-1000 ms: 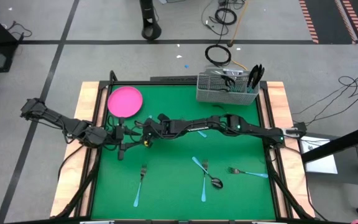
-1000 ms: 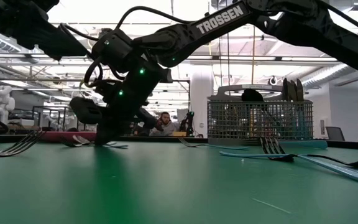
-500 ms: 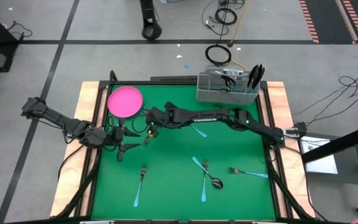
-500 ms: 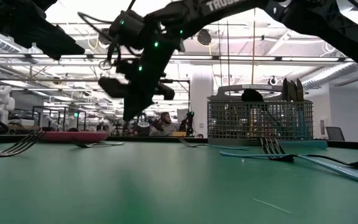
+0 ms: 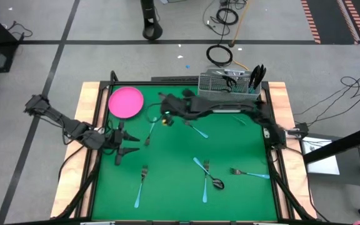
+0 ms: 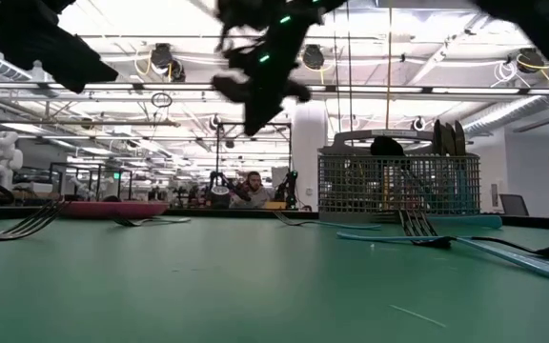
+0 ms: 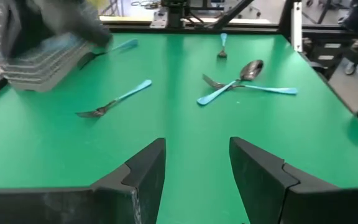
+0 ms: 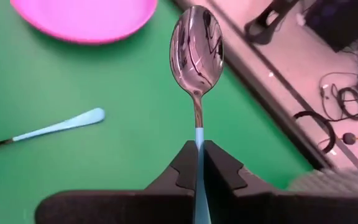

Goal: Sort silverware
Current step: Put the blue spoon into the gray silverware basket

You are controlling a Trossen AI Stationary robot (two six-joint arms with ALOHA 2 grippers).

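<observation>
Overhead, the right end effector (image 5: 165, 112) hangs above the far half of the green counter (image 5: 174, 181), between the pink plate (image 5: 125, 102) at the far left corner and the wire-mesh caddy (image 5: 229, 89) at the far right. Its fingers are clamped together on the light-blue handle of a spoon (image 8: 196, 46), whose shiny bowl points out ahead of the fingers, clear of the counter surface. The caddy already bristles with dark utensils standing upright in it.

The left end effector (image 5: 122, 145) waits raised near the left edge of the counter, its fingers (image 7: 143, 174) spread apart and holding nothing.

Loose silverware lies scattered around. A blue-handled fork (image 5: 150, 132) rests just beside the plate, toward the middle. Another blue-handled piece (image 5: 195, 129) lies under the right arm. Toward the near edge sit a fork (image 5: 140, 185) on the left side, a crossed cluster of fork and spoon (image 5: 207, 177) in the middle, and one more fork (image 5: 249, 173) near the right edge. A person (image 6: 252, 189) sits in the room beyond the counter.
</observation>
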